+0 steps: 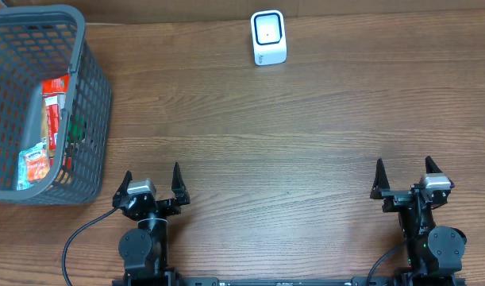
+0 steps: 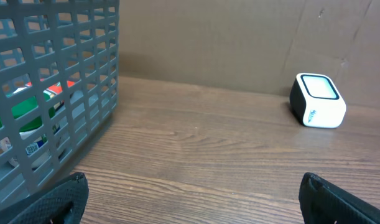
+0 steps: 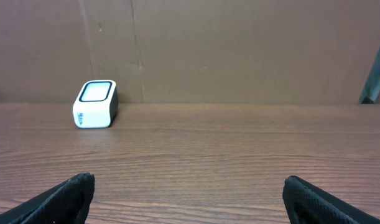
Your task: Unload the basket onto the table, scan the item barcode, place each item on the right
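A white barcode scanner (image 1: 268,37) with a dark window stands at the table's far middle; it also shows in the left wrist view (image 2: 317,101) and the right wrist view (image 3: 95,104). Packaged items (image 1: 53,127), red, orange and green, lie inside the grey mesh basket (image 1: 95,87) at the far left; through its wall I see them (image 2: 34,106) from the left wrist. My left gripper (image 1: 152,181) rests open near the front edge, just right of the basket, nothing between its fingers. My right gripper (image 1: 405,176) stands open at the front right, also holding nothing.
Bare wooden table lies between the grippers and the scanner. A brown cardboard wall (image 3: 239,50) backs the table. The basket wall (image 2: 53,93) stands close on the left gripper's left side.
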Robot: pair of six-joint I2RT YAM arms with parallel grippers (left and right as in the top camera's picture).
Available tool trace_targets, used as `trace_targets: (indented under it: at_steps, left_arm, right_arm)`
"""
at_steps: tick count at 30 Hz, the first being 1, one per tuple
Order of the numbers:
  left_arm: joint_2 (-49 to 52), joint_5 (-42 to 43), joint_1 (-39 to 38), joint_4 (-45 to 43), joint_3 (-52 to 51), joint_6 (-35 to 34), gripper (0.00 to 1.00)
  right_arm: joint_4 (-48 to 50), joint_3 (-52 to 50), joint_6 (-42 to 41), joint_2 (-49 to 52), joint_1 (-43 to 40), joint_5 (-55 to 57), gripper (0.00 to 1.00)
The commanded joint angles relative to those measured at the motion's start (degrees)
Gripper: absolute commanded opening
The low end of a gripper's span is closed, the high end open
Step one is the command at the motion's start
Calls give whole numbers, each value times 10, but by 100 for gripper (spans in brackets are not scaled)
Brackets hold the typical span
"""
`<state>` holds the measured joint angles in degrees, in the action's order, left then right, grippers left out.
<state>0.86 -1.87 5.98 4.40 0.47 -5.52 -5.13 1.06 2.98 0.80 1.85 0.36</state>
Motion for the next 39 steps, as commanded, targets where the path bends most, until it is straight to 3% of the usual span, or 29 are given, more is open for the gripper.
trace_targets:
  at_steps: [1, 30, 39]
  left_arm:
    - [-6, 4, -3, 0, -2, 11, 100]
    - [-6, 1, -3, 0, -2, 12, 100]
    - [-5, 47, -3, 1, -1, 11, 100]
  right_arm:
    - [4, -6, 1, -6, -3, -1, 100]
    - [4, -6, 1, -6, -3, -1, 100]
    - [4, -6, 1, -6, -3, -1, 100]
